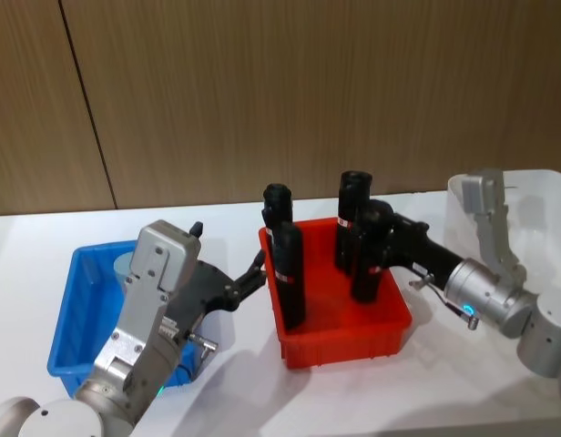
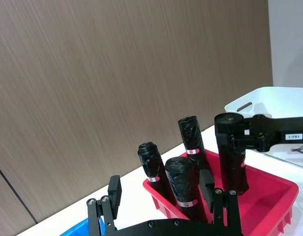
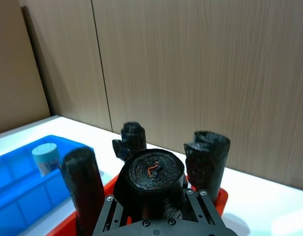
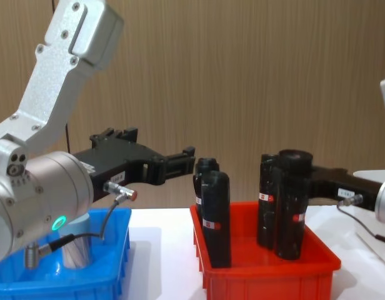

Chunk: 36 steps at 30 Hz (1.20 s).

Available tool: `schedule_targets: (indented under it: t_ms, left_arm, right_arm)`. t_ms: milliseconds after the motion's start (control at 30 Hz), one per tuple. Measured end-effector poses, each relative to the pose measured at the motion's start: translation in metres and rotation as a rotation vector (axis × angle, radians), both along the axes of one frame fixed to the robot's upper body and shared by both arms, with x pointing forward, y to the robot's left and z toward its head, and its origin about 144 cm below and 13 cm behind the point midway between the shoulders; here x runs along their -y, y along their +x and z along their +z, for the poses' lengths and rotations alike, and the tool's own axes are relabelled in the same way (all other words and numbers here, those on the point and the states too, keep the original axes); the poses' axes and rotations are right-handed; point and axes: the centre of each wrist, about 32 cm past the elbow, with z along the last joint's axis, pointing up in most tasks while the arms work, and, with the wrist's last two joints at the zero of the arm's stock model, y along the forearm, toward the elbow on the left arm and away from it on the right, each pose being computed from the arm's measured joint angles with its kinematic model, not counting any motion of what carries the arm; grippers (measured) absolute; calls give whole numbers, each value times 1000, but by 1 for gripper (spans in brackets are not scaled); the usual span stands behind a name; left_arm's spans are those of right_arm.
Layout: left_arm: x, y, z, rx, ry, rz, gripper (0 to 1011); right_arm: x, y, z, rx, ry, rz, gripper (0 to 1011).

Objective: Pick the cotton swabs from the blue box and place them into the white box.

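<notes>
One cotton swabs jar [image 3: 45, 157] with a pale blue lid stands in the blue box [image 1: 73, 314] at the left, also seen as the jar [image 4: 75, 250] behind my left arm. My left gripper [image 1: 251, 271] hangs open between the blue box and the red bin, nothing between its fingers [image 2: 114, 192]. My right gripper [image 1: 381, 225] is shut on a roll of black plastic bags standing in the red bin; the roll's upper part [image 3: 149, 172] sits between the jaws. The white box [image 1: 545, 196] is at the far right, behind the right arm.
The red bin [image 1: 349, 339] sits mid-table and holds several upright rolls of black plastic bags. The left arm's body covers much of the blue box. A wooden wall runs behind the white table [image 1: 44, 237].
</notes>
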Motion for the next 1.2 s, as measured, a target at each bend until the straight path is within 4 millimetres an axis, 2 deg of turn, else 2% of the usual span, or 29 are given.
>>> schedule_targets:
  t_ms: [367,767,1200]
  left_arm:
    - [0,0,0,0,0,0,1004]
    - [0,0,0,0,0,0,1004]
    - [0,0,0,0,0,0,1004]
  right_arm:
    - [-1,-19,27,79,3,-17,475]
    - [6,-54,70,185,-15,-121,475]
    - [19,-77,94,240,-80,-275,475]
